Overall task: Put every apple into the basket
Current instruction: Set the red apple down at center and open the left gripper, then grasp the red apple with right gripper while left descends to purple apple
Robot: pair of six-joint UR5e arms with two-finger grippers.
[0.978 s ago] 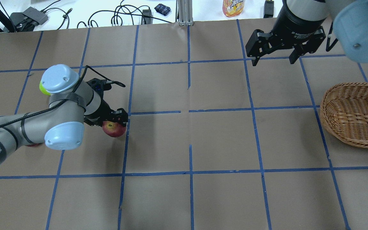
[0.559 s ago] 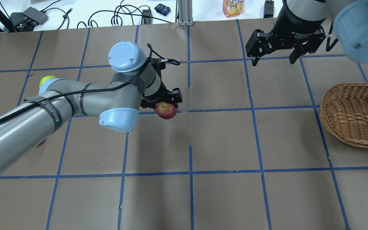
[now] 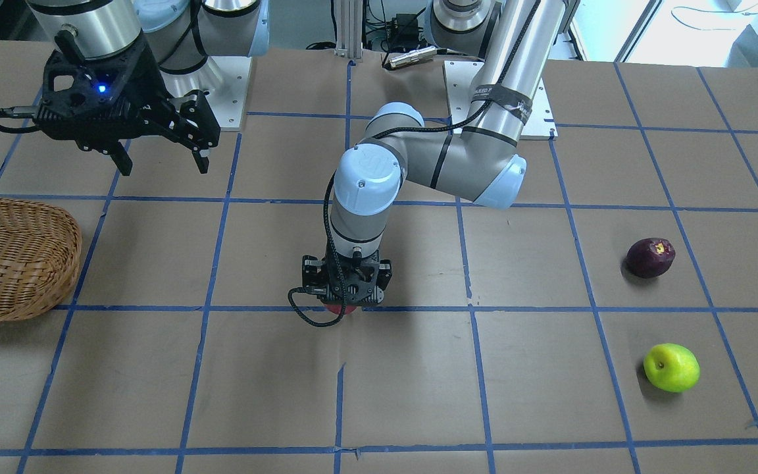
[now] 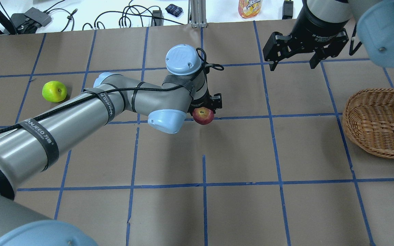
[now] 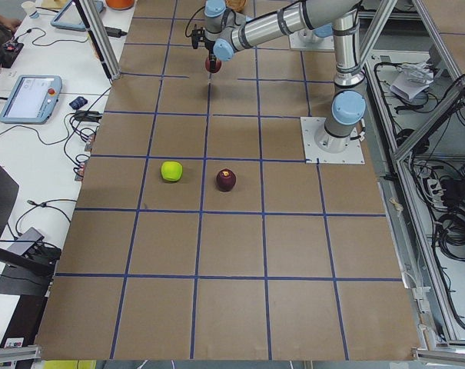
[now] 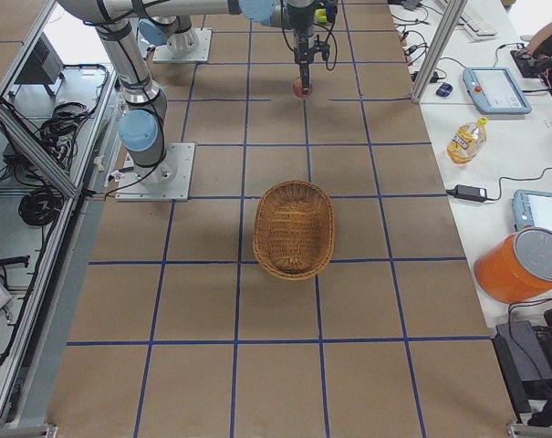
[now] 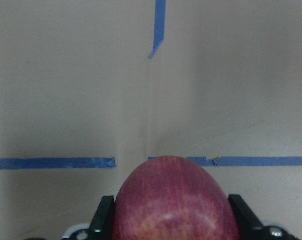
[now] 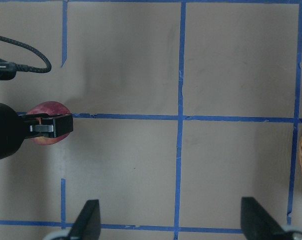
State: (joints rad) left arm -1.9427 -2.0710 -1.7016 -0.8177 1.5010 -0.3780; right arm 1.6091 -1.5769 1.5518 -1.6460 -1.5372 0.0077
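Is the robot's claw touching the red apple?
Touching. In the left wrist view, the left gripper has its fingers pressed against both sides of the red apple.

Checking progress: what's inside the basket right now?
Only bare wicker shows inside the basket, nothing lying in it. Overhead crops its right end, but the side view shows it whole.

Brown-papered surface (image 4: 238,212), squared off by blue tape lines (image 4: 204,186). Past its far edge, on a white bench (image 4: 217,10): tangled black cables (image 4: 126,20), a small dark checked pouch (image 4: 174,9), an aluminium post (image 4: 195,13), a yellow-orange drink bottle (image 6: 464,140). Near the bottle, a black power brick (image 6: 470,192) and a blue-framed tablet (image 6: 500,89); further along, an orange bucket (image 6: 524,265) with grey lid.
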